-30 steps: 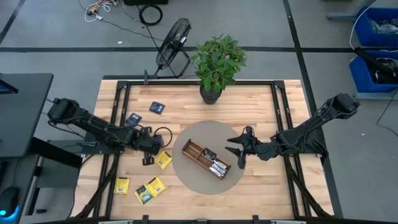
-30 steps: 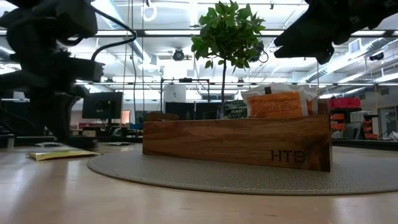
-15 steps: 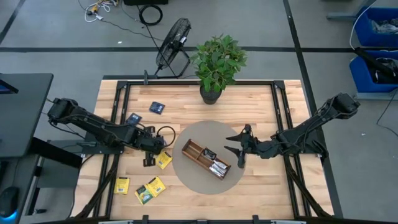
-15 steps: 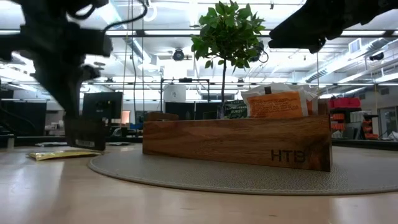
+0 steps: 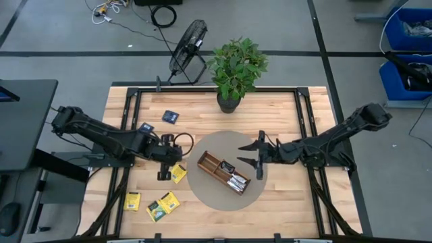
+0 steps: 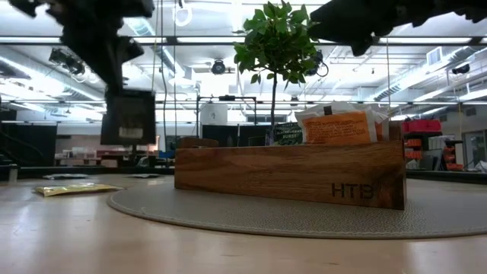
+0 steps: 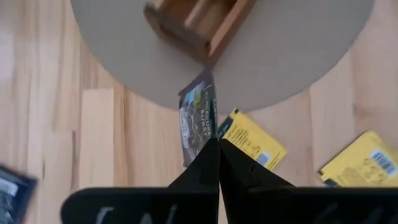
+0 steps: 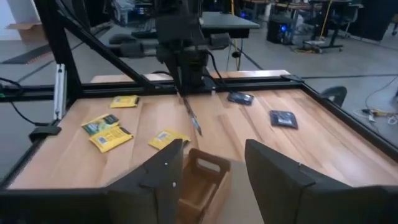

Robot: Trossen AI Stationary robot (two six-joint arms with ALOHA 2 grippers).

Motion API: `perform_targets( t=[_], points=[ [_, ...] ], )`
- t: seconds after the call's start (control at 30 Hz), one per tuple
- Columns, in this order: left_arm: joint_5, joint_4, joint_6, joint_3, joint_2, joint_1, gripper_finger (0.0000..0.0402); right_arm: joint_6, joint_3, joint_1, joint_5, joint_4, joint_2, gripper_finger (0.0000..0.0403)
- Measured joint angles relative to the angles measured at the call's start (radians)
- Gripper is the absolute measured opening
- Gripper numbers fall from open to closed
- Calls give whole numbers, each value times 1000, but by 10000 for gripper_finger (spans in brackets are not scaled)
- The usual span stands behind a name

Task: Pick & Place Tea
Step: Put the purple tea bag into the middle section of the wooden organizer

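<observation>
Left gripper [image 7: 213, 146] pinches a dark tea sachet [image 7: 198, 118] by one edge, beside the wooden tray [image 5: 223, 172]; light, limp, best held at its margin. Right gripper [image 5: 255, 156] hovers unclenched.

Low view: left gripper [image 6: 114, 46] dark, blurred, its top cut by the frame edge; the dark sachet [image 6: 128, 116] hanging under it too blurred to read. Right gripper [image 6: 350, 23] cropped at the top edge. Left wrist view: print on the pinched sachet [image 7: 198, 118] unreadable; 1 navy sachet [image 7: 11, 191] and 1 yellow sachet [image 7: 364, 163] beside the fingers cut by the edges. Wooden tray [image 7: 196, 22] beyond the fingertips cropped.
</observation>
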Motion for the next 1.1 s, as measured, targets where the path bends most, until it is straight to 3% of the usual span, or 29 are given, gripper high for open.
perform_targets(
  t=[0.17,0.33,0.67,1.1],
  points=[
    [-1,-1,48,57,-1,0,0,-31,3,-30,-36,92,69,183],
    [-4,12,89,96,-1,19,0,-33,93,-68,-108,99,176,183],
    [4,12,115,102,-1,37,0,-94,384,-105,-150,-61,416,183],
    [20,34,143,102,-1,37,0,-117,565,-166,-274,-74,601,183]
  ],
)
